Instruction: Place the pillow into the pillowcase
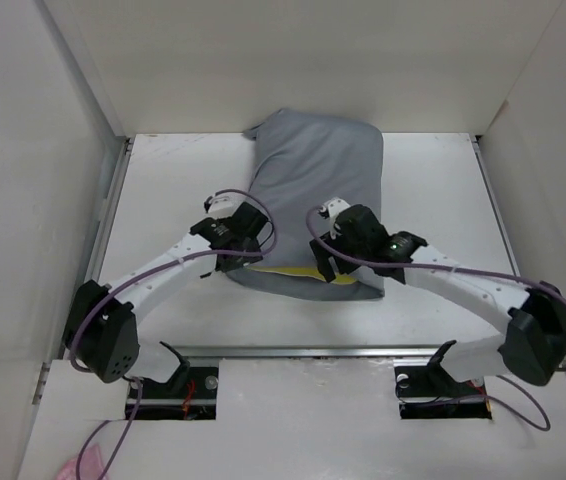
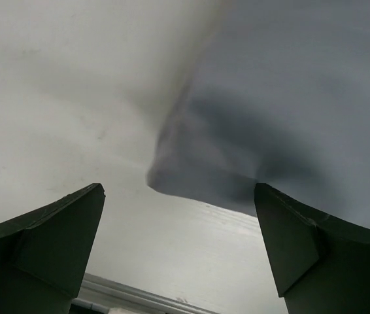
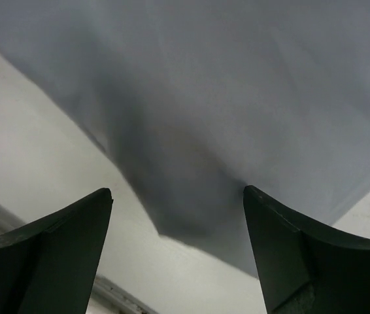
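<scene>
Near the pillowcase [image 1: 318,170] mouth, our left fingers [image 2: 54,242] and right fingers [image 3: 302,248] are spread wide, holding nothing. The pillow [image 1: 308,273] is nearly inside; we should tug cloth evenly over its yellow edge.

Top cam looks down on whole table [image 1: 443,200]; both wrist cams v. close on pillowcase [image 1: 318,175].

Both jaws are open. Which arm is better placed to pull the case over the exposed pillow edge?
Probably right. The yellow pillow strip shows at the pillowcase mouth just beside the right gripper; the left gripper sits at the case's left corner.
</scene>
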`<state>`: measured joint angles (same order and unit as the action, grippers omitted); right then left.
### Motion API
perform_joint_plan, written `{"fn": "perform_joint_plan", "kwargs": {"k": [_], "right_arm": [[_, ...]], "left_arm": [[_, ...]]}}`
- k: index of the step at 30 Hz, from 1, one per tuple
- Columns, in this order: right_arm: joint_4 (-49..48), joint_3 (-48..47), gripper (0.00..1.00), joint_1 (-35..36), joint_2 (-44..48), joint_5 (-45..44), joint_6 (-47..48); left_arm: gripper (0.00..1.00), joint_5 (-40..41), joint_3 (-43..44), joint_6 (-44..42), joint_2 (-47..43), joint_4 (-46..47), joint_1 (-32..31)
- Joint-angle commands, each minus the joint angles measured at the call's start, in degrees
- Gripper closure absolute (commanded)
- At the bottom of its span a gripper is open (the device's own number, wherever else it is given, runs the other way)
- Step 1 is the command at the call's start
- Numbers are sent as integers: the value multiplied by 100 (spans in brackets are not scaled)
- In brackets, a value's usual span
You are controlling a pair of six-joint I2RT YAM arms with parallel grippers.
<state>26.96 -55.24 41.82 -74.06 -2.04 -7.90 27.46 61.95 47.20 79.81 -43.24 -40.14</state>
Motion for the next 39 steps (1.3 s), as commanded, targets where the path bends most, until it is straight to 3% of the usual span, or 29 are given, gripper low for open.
{"fn": "perform_joint_plan", "kwargs": {"k": [1,5,8,9,11,13,15,16,18,19,22,23,26,33,39], "right_arm": [[-454,-399,13,124,-423,-1069,184],[-429,-575,28,124,-1161,-2184,-316],[-315,-864,56,124,-1356,-3002,-642],[-314,-926,72,124,-1417,-3082,-729],[-314,-1058,83,124,-1418,-3205,-817],[-314,-1138,99,124,-1418,-3259,-880],[-393,-1339,99,-33,-1480,-3408,-880],[-280,-1427,99,-147,-1610,-3478,-1019],[-87,-1655,99,-619,-1664,-3417,-1082],[80,-1656,99,-805,-1716,-3417,-1221],[133,-1578,71,-1448,-1542,-3005,-1354],[134,-1499,42,-1536,-1341,-2908,-1354],[213,-1174,12,-1476,-596,-2697,-1354],[-216,337,8,-1151,1006,-413,-836],[-445,997,9,-552,1000,37,-844]], "left_arm": [[0,-144,-402,229,-325,227,357],[0,-837,-956,-280,-379,1141,762],[1,-1163,-1036,-518,-168,1678,762],[4,-1373,-1036,-641,-107,1766,710],[11,-1428,-1036,-711,69,2038,508],[35,-1717,-1036,-860,270,2267,454],[57,-1928,-870,-975,420,2644,323],[79,-2225,-782,-1054,500,2759,323],[99,-2403,-458,-1265,693,2900,60],[100,-2464,-360,-1344,694,2979,-37],[100,-2535,-149,-1731,764,3216,-432],[100,-2535,-88,-1801,764,3217,-512],[100,-2465,97,-1864,764,3068,-627],[100,-2817,352,-2223,281,2857,-846],[100,-2764,581,-2277,228,2505,-899]]}}
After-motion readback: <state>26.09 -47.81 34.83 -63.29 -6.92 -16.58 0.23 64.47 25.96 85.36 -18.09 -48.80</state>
